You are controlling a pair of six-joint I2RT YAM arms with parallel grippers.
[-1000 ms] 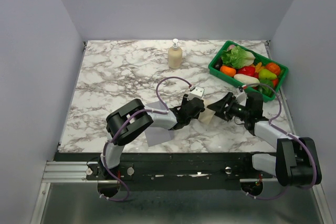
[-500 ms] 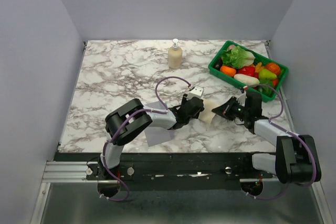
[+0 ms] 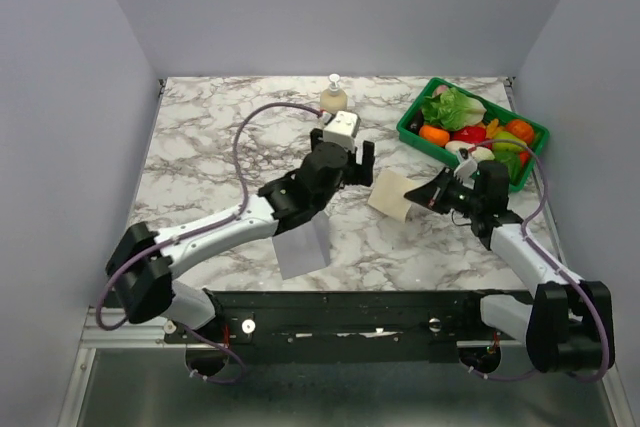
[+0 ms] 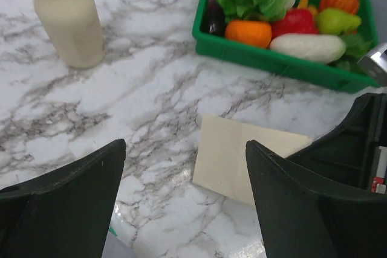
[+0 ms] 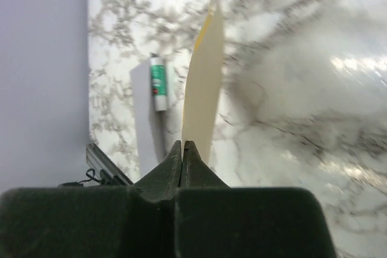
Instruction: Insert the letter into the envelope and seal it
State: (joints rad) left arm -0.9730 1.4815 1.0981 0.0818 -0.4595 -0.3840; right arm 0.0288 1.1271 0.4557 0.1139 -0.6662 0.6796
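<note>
Cream letter (image 3: pixel 390 197) sits clamped edge-on in my right jaws, left jaws wide and empty, with the grey envelope (image 3: pixel 300 252) flat on the desk (image 3: pixel 200 147) leftward, nearer my left arm (image 3: pixel 225 224).

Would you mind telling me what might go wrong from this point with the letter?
The right end effector pinches the letter only by one edge, so it may sag or slip. The left arm overhangs part of the envelope, which may hinder insertion.
</note>
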